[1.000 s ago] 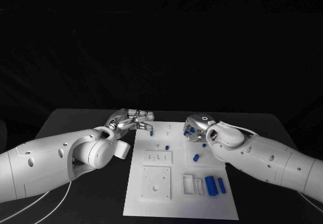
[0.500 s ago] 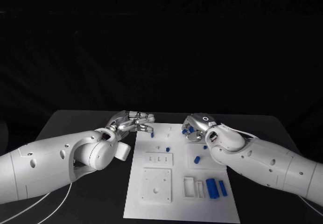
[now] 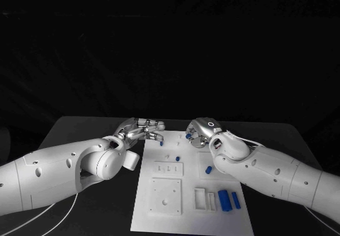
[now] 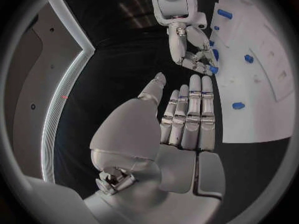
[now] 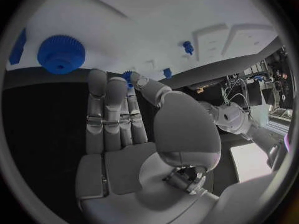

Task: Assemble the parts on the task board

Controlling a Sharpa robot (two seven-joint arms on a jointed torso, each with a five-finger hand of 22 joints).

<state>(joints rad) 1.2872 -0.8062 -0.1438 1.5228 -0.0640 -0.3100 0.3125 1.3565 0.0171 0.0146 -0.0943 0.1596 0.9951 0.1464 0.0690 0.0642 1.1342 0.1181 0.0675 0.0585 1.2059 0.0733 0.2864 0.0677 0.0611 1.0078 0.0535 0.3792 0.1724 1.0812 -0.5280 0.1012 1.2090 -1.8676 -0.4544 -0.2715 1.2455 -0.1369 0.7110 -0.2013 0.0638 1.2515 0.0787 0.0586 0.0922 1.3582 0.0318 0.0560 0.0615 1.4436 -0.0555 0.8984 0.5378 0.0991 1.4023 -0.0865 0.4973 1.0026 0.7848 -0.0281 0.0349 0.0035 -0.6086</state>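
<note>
Head view showed the left hand (image 3: 142, 129) at the far left corner of the task board (image 3: 190, 219) on the black bench (image 3: 78, 130), its fingers (image 4: 187, 115) straight, close together and holding nothing. Blue parts (image 3: 226, 199) lay scattered across the board. Further right, the right hand (image 3: 200, 133) hovered at the board's far edge; in its wrist view a small blue part (image 5: 128, 76) sat pinched at its fingers (image 5: 106, 109), beside a blue gear (image 5: 60, 54).
</note>
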